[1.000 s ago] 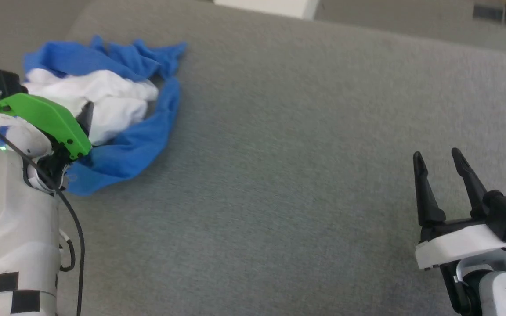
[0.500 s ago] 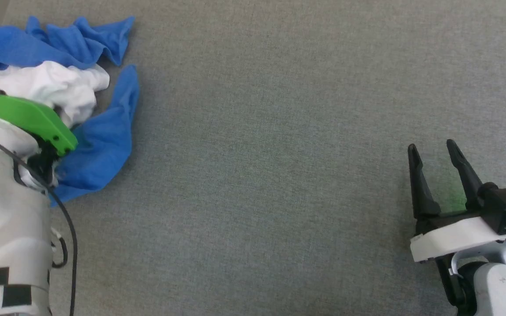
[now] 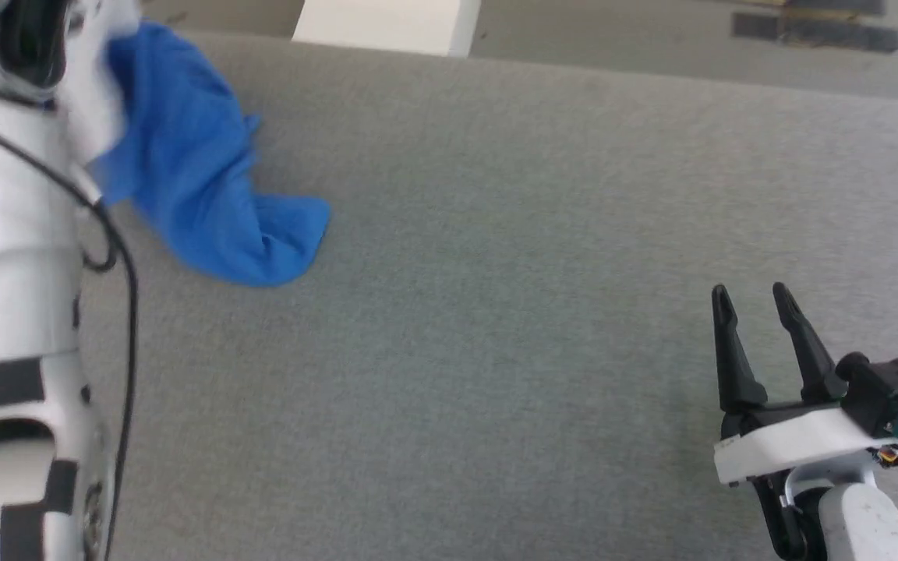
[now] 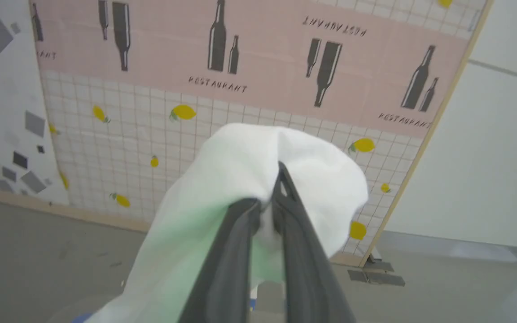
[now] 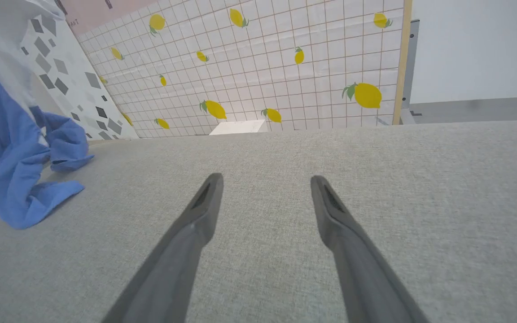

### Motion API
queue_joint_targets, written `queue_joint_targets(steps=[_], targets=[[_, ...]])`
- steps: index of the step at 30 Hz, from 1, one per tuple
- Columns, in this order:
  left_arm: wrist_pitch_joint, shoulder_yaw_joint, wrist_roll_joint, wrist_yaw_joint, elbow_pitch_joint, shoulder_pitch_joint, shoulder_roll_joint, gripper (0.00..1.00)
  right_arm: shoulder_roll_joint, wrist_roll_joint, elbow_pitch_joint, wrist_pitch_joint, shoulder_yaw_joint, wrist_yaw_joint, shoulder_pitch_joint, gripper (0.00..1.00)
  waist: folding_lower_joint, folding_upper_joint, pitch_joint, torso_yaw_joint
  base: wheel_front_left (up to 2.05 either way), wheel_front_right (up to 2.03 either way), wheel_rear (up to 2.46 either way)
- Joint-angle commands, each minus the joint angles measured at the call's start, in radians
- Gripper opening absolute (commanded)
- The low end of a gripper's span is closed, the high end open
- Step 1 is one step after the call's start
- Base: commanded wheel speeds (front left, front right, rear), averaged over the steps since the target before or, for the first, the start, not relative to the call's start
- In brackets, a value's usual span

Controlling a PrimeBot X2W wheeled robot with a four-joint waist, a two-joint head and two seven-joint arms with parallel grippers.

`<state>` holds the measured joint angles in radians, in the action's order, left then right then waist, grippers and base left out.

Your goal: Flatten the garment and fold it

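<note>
The garment [image 3: 199, 187] hangs at the upper left of the head view, its blue sleeve trailing down onto the grey table [image 3: 496, 312]. In the left wrist view my left gripper [image 4: 269, 197] is shut on a bunch of the garment's white cloth [image 4: 240, 166], raised with the wall behind it. The right wrist view has the blue part of the garment [image 5: 16, 157] draped at the far left, its end resting on the table. My right gripper [image 3: 749, 300] stands open over bare table at the lower right, its fingers [image 5: 204, 211] well apart with nothing between them.
My left forearm [image 3: 12, 273], white with black squares and a cable, fills the left edge of the head view. A white box [image 3: 387, 23] stands beyond the table's far edge. A lemon-patterned tiled wall [image 5: 263, 67] rises behind the table.
My left gripper has closed on the white cloth and lifted it off the table; the pile now hangs with a blue sleeve trailing. The head camera has shifted. The right gripper stays open.
</note>
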<state>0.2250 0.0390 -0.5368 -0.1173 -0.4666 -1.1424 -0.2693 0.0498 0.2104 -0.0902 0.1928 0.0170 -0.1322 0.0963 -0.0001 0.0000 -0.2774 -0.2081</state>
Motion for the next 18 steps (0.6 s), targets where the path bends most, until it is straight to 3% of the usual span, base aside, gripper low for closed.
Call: queue_joint_targets(steps=[1, 6, 10, 18], targets=[[0.01, 0.022, -0.024, -0.008, 0.03, -0.038, 0.026, 0.0, 0.0, 0.011, -0.013, 0.013, 0.004, 0.002, -0.01, 1.0, 0.0001, 0.0, 0.102, 0.097, 0.0, 0.0, 0.0], [0.071, 0.112, -0.137, -0.013, 0.128, -0.111, 0.083, 0.0, 0.0, 0.033, -0.056, 0.036, 0.015, 0.002, -0.028, 1.0, 0.0001, 0.0, 0.161, 0.177, 0.0, 0.0, 0.0], [0.136, 0.212, -0.254, -0.013, 0.212, -0.068, 0.13, 0.0, 0.0, 0.044, -0.073, 0.048, 0.027, 0.002, -0.049, 1.0, 0.0001, 0.0, 0.19, 0.229, 0.0, 0.0, 0.0], [0.329, 0.491, -0.4, -0.013, 0.354, 0.309, 0.122, 0.0, 0.0, 0.037, -0.077, 0.057, 0.074, 0.002, -0.095, 1.0, 0.0001, 0.0, 0.205, 0.262, 0.0, 0.0, 0.0]])
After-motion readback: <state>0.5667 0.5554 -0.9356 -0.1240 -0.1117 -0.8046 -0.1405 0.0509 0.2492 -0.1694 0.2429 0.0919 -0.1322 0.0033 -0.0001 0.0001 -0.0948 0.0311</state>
